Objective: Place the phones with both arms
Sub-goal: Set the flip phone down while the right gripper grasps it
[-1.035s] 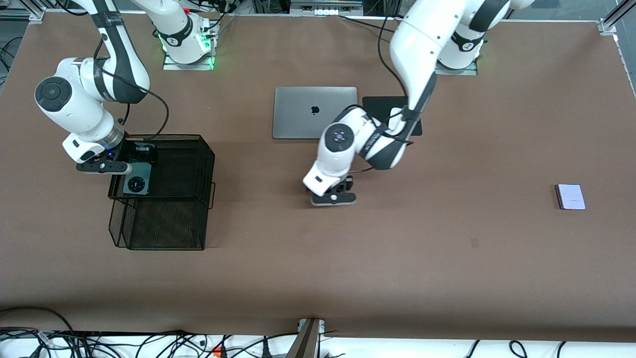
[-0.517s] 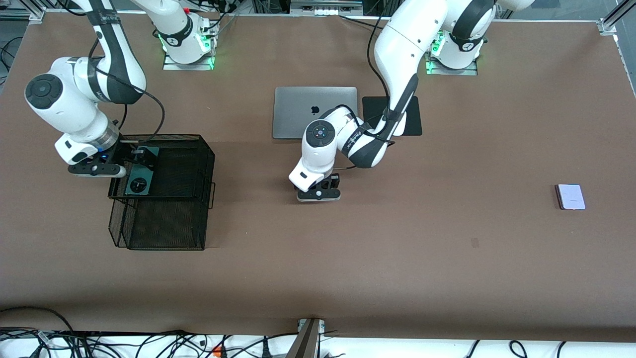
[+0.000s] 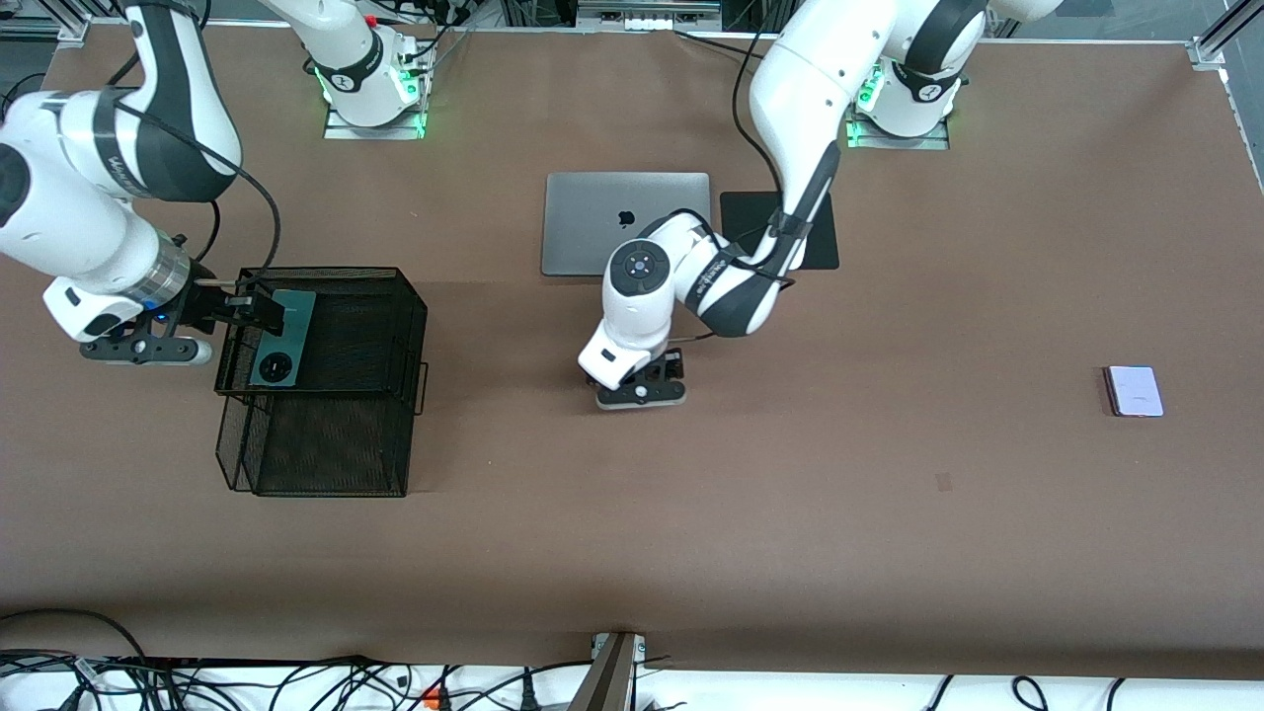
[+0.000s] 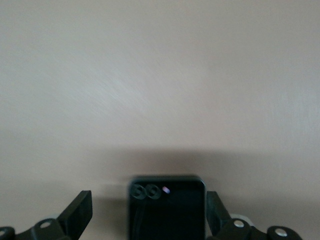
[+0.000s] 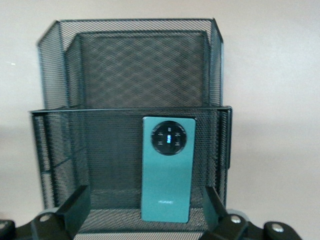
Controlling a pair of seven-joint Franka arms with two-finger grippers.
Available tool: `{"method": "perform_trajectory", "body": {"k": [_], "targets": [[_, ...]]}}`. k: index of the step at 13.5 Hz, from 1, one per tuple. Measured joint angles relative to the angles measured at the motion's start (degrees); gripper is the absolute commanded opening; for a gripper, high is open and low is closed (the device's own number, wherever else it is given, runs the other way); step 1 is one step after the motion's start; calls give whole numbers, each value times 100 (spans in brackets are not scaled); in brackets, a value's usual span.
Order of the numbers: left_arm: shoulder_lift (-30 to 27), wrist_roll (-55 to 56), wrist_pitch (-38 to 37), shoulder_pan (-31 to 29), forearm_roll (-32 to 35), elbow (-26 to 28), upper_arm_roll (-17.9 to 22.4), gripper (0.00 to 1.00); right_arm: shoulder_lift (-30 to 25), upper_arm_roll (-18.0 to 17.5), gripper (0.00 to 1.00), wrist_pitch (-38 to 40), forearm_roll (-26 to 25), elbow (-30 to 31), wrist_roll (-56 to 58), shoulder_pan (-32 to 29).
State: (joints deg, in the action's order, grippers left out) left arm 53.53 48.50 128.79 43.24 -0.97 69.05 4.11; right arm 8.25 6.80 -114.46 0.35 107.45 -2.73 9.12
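The dark-green phone (image 3: pixel 281 338) (image 5: pixel 168 167) lies flat in the upper tray of a black mesh basket (image 3: pixel 395 326) (image 5: pixel 60 150). My right gripper (image 3: pixel 259 308) (image 5: pixel 145 212) is open high above the basket, holding nothing. My left gripper (image 3: pixel 652 373) (image 4: pixel 148 215) is low over the middle of the table, open, with the small black phone (image 4: pixel 167 207) lying between its fingers (image 4: pixel 80 215). The left hand hides this phone in the front view. The pale lilac phone (image 3: pixel 1134 390) lies alone toward the left arm's end.
A closed silver laptop (image 3: pixel 612 212) and a black mat (image 3: pixel 825 232) lie farther from the front camera than the left gripper. The basket's lower tier (image 3: pixel 326 454) juts out toward the front camera.
My right gripper opened, let go of the green phone in the tray and drew back up. My left gripper shifted slightly and opened around the black phone.
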Motion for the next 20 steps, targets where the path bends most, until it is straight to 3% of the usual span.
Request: {"method": "perform_trajectory", "body": {"k": [4,8,11,15,18,20], "targets": [[-744,-194,-957,-558,0,112,43,100,399,-555,99,638,32,-948,-797,6],[-1544,-806,-1202,-1296,171,1256,86,100,815,-1677,99,701,37,-1390,-2656,35],[-1965,-1275,-1180,-1966,693,1958,94,100,1344,-2358,99,82,6,-1560,-3954,384],[-2416,-2740,-919,-2964,776,2559,109,100,2390,-2391,99,-1388,-810,-1840,-4650,1408],[-2689,-3959,-73,-3941,779,3178,116,100,3447,-2030,99,-1547,-1504,-2743,-4886,2310],[-2741,-4602,398,-4551,779,3494,110,100,4026,-1871,99,-1618,-1876,-3251,-4878,2577]]}}
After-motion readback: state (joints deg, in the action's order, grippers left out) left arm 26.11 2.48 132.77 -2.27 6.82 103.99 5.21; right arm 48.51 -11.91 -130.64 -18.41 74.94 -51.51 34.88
